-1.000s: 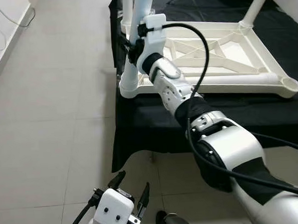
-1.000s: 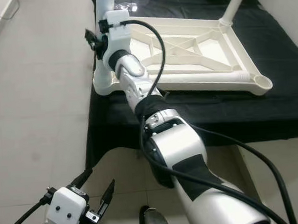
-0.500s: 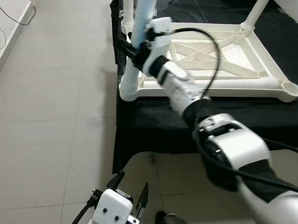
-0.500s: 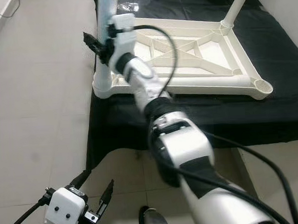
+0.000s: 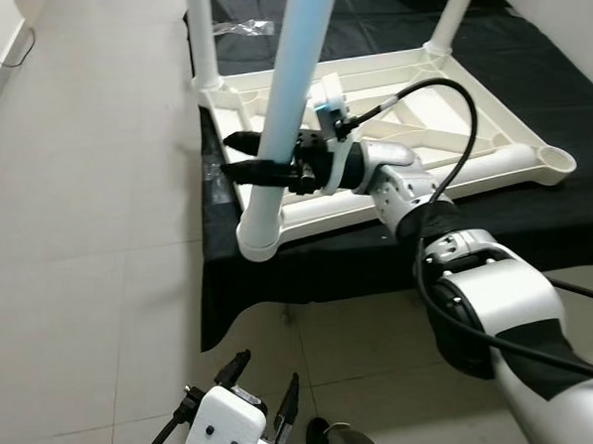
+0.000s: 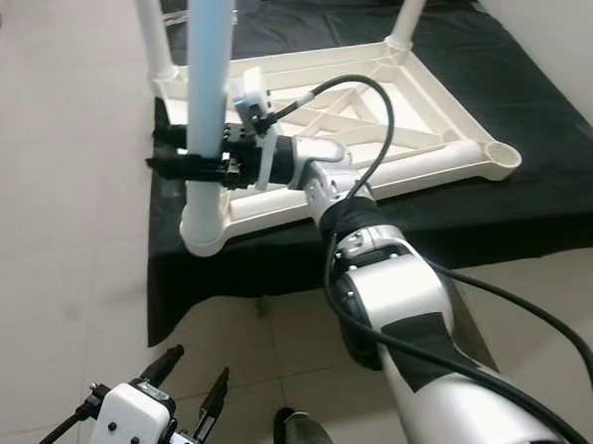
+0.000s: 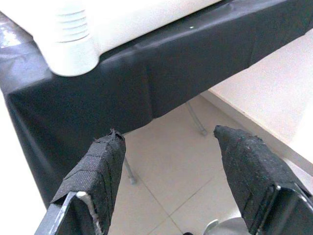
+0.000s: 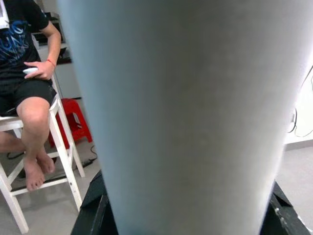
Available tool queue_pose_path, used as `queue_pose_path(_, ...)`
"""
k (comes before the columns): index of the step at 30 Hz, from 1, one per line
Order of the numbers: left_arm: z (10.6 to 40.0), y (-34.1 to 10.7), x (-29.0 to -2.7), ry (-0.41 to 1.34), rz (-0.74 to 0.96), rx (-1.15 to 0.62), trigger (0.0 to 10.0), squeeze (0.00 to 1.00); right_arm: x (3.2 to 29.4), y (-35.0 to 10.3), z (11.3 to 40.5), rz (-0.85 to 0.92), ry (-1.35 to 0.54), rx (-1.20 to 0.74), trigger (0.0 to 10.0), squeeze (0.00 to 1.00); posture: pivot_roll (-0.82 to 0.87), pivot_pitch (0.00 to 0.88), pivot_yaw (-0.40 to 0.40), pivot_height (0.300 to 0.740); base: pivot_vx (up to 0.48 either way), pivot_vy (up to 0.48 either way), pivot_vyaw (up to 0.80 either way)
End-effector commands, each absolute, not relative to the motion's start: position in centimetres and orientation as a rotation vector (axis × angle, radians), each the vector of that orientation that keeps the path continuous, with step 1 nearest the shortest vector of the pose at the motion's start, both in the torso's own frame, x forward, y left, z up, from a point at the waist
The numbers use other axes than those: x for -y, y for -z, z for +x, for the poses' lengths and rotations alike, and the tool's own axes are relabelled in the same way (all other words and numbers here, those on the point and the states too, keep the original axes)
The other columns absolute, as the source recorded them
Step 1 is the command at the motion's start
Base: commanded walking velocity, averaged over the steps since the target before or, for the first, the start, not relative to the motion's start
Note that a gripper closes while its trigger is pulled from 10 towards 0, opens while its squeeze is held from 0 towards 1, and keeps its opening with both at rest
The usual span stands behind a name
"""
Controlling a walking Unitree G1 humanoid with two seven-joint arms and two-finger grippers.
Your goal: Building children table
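In the left eye view, the white table top lay upside down on a counter draped in black cloth. The right end effector was clamped around the pale blue leg, just above the corner socket nearest the robot's left, where the leg stood nearly upright. Two more legs rose from the far corners, and the socket at the near right corner was bare. The left end effector hung over the tiled floor, slightly above the height of that counter, its fingers spread and gripping nothing.

In the left wrist view, the two black fingers stood apart, facing the draped counter edge and the ribbed corner socket above.

In the right wrist view, the pale blue leg was pressed close against the camera, and a person sat on a white stool beyond it.
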State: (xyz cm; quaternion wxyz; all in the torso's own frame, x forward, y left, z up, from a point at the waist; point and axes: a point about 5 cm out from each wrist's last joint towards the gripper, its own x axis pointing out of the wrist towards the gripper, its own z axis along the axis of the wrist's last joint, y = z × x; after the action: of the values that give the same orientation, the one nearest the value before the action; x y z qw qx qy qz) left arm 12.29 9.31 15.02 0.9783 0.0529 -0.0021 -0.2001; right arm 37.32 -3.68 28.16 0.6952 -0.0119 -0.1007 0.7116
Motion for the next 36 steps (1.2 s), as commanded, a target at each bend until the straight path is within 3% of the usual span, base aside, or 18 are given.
queue_pose_path(1,11.8,-14.9,-9.1,0.408,0.107,-0.021,10.0,0.0,1.4,-25.6,37.8,-0.062,-1.422,0.05,10.0,0.0,0.1,0.278,-0.11,0.74,0.0,0.0,0.0)
queue_pose_path(3,11.7,-14.9,-9.0,0.408,0.105,-0.023,10.0,0.0,1.1,-25.4,39.0,-0.119,-1.14,0.034,10.0,0.0,0.1,0.28,-0.113,0.74,0.0,0.0,0.0)
queue_pose_path(7,11.7,-14.9,-9.0,0.407,0.105,-0.024,10.0,0.0,2.0,-25.3,40.1,-0.133,-0.91,0.018,10.0,0.0,0.1,0.273,-0.107,0.74,0.0,0.0,0.0)
queue_pose_path(9,11.8,-14.8,-9.1,0.407,0.11,-0.026,10.0,0.0,5.2,-25.6,41.7,-0.131,-0.534,0.012,10.0,0.0,0.09,0.259,-0.103,0.74,0.0,0.0,0.0)
queue_pose_path(10,11.8,-14.8,-9.1,0.407,0.11,-0.026,10.0,0.0,5.2,-25.6,41.7,-0.131,-0.534,0.012,10.0,0.0,0.09,0.259,-0.103,0.74,0.0,0.0,0.0)
queue_pose_path(11,11.9,-14.7,-9.2,0.408,0.112,-0.026,10.0,0.0,6.6,-25.9,42.2,-0.153,-0.395,0.02,10.0,0.0,0.09,0.254,-0.099,0.74,0.0,0.0,0.0)
queue_pose_path(12,11.9,-14.7,-9.2,0.408,0.112,-0.026,10.0,0.0,6.6,-25.9,42.2,-0.153,-0.395,0.02,10.0,0.0,0.09,0.254,-0.099,0.74,0.0,0.0,0.0)
queue_pose_path(14,12.0,-14.5,-9.2,0.411,0.124,-0.025,10.0,0.0,7.1,-28.0,42.2,-0.374,-0.301,0.186,10.0,0.0,0.09,0.243,-0.099,0.74,0.0,0.0,0.0)
queue_pose_path(15,12.0,-14.5,-9.2,0.411,0.124,-0.025,10.0,0.0,7.1,-28.0,42.2,-0.374,-0.301,0.186,10.0,0.0,0.09,0.243,-0.099,0.74,0.0,0.0,0.0)
queue_pose_path(16,12.1,-14.5,-9.2,0.414,0.133,-0.023,10.0,0.0,6.3,-29.4,41.8,-0.529,-0.28,0.325,10.0,0.0,0.09,0.236,-0.1,0.74,0.0,0.0,0.0)
queue_pose_path(17,12.1,-14.5,-9.2,0.414,0.133,-0.023,10.0,0.0,6.3,-29.4,41.8,-0.529,-0.28,0.325,10.0,0.0,0.09,0.236,-0.1,0.74,0.0,0.0,0.0)
queue_pose_path(19,12.2,-14.5,-9.3,0.415,0.142,-0.021,10.0,0.0,3.9,-30.9,40.3,-0.741,-0.31,0.592,10.0,0.0,0.09,0.234,-0.099,0.74,0.0,0.0,0.0)
queue_pose_path(21,12.2,-14.5,-9.3,0.415,0.145,-0.021,10.0,0.0,2.4,-30.6,39.3,-0.83,-0.365,0.701,10.0,0.0,0.09,0.237,-0.098,0.74,0.0,0.0,0.0)
queue_pose_path(25,12.3,-14.4,-9.3,0.414,0.147,-0.02,10.0,0.0,1.4,-29.5,38.6,-0.788,-0.42,0.739,10.0,0.0,0.08,0.238,-0.098,0.74,0.0,0.0,0.0)
queue_pose_path(26,12.4,-14.4,-9.4,0.411,0.147,-0.02,10.0,0.0,2.5,-28.8,39.7,-0.592,-0.369,0.566,10.0,0.0,0.09,0.239,-0.099,0.74,0.0,0.0,0.0)
queue_pose_path(27,12.3,-14.4,-9.5,0.404,0.146,-0.022,10.0,0.0,3.9,-26.9,41.1,-0.222,-0.318,0.263,10.0,0.0,0.09,0.239,-0.099,0.74,0.0,0.0,0.0)
queue_pose_path(32,12.2,-14.4,-9.5,0.405,0.147,-0.025,10.0,0.0,4.0,-26.3,41.3,-0.123,-0.307,0.188,10.0,0.0,0.09,0.239,-0.099,0.74,0.0,0.0,0.0)
queue_pose_path(36,12.7,-14.5,-9.8,0.384,0.156,-0.017,10.0,0.0,3.4,-29.2,41.3,0.149,-0.39,0.212,10.0,0.0,0.09,0.228,-0.097,0.74,0.0,0.0,0.0)
